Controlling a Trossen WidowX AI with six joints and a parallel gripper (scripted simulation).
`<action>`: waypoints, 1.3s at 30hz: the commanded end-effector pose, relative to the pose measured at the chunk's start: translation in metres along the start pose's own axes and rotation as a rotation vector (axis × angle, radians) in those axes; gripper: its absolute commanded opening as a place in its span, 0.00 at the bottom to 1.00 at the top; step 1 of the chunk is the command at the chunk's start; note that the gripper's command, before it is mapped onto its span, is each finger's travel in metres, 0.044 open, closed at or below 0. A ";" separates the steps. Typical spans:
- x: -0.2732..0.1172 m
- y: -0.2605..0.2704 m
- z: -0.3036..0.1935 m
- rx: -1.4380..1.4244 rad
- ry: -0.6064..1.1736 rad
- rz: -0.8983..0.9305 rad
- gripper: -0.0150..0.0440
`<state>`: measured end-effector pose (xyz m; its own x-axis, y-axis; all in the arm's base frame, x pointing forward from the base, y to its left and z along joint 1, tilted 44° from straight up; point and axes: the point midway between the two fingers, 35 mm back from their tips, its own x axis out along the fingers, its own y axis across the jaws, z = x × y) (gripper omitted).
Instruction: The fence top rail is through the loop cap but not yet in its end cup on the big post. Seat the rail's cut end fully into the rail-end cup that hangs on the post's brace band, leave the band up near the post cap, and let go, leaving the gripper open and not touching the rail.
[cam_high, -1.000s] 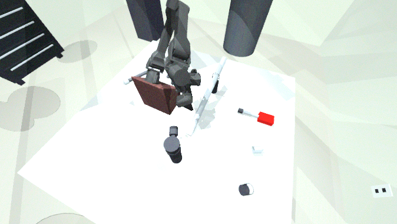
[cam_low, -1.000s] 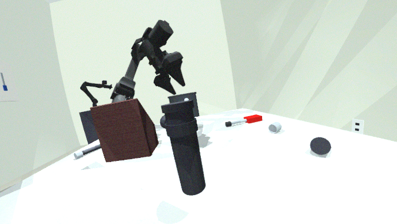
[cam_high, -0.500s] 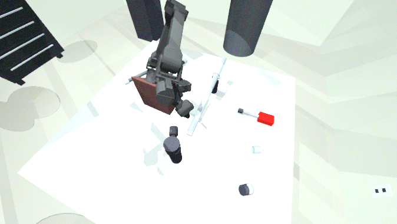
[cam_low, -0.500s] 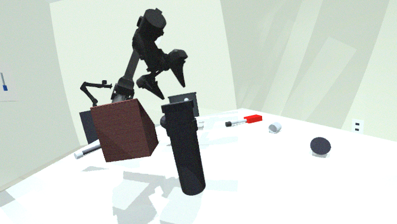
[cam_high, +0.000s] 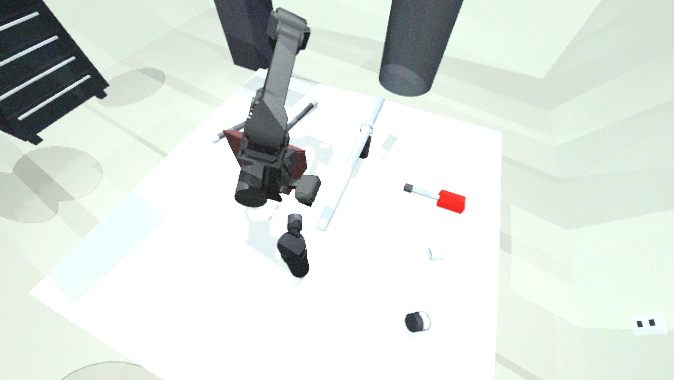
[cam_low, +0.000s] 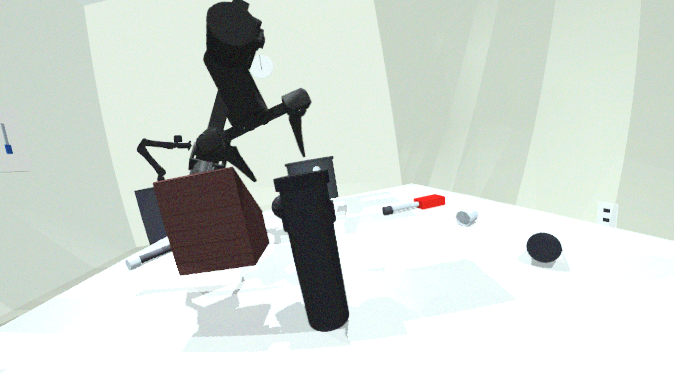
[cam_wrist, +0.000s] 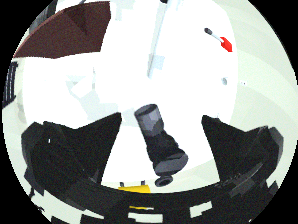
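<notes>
My gripper (cam_high: 290, 197) (cam_low: 279, 168) (cam_wrist: 161, 116) is open and empty, above the big post's cup side. The dark big post (cam_high: 298, 262) (cam_low: 317, 270) stands upright, its brace band (cam_low: 310, 220) high near the post cap (cam_low: 302, 181). The dark rail-end cup (cam_high: 295, 221) (cam_low: 277, 206) (cam_wrist: 149, 120) hangs at the band; in the wrist view it shows between the fingertips. The pale rail (cam_high: 346, 176) (cam_wrist: 160, 30) passes through the loop cap (cam_high: 366, 129) on a small dark post. Its near end (cam_high: 324, 220) (cam_wrist: 150, 75) lies outside the cup, apart from it.
A brown block (cam_high: 232, 142) (cam_low: 207, 225) (cam_wrist: 80, 30) stands beside the arm, near dark and pale rods (cam_high: 302, 115). A red-handled tool (cam_high: 451, 201) (cam_low: 430, 201) (cam_wrist: 226, 44), a small pale cup (cam_high: 436, 254) (cam_low: 466, 217) and a dark round cap (cam_high: 415, 322) (cam_low: 544, 247) lie to the right.
</notes>
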<state>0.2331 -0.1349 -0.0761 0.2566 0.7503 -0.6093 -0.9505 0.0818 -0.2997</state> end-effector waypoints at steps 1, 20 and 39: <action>-0.003 0.011 -0.023 -0.293 -0.026 0.011 1.00; 0.019 0.018 -0.025 -0.307 -0.039 0.006 1.00; 0.047 0.017 -0.026 -0.333 -0.030 0.024 1.00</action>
<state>0.2333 -0.1214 -0.1259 0.2276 0.7655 -0.6018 -0.8442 -0.1529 -0.5137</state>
